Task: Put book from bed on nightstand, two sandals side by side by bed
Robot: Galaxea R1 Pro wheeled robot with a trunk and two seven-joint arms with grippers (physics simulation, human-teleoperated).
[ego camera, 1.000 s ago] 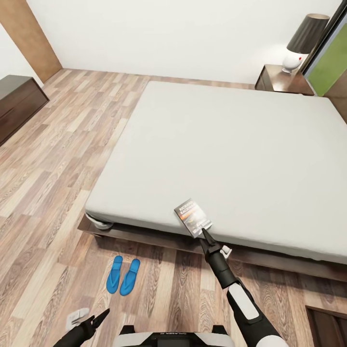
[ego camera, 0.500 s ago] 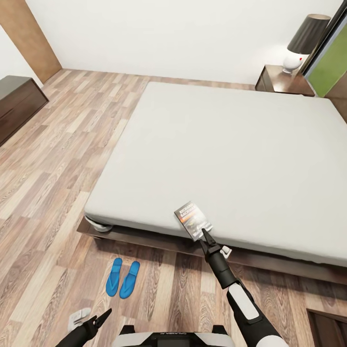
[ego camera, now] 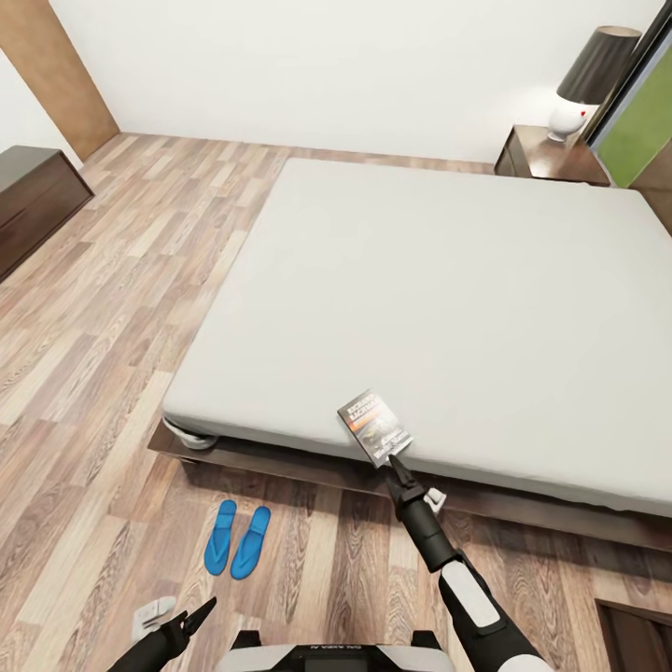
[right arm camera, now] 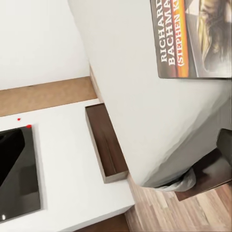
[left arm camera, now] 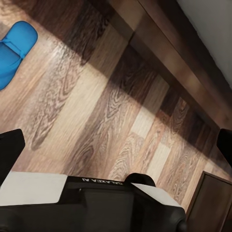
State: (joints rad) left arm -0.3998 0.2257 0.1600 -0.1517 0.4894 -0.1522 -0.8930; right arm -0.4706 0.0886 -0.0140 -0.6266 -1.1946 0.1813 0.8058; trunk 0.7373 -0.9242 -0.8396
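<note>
Paper-covered book [ego camera: 375, 427]: thin, light, flexible; lies flat at bed [ego camera: 448, 308] mattress's near edge. Right tool [ego camera: 396, 464] tips at its corner, closure indeterminable. Overhanging-edge pinch judged best.

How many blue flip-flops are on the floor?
2. One blue flip-flop lies on the wood floor by the near corner of the bed; the other flip-flop lies right beside it, roughly parallel. None seems hidden.
</note>
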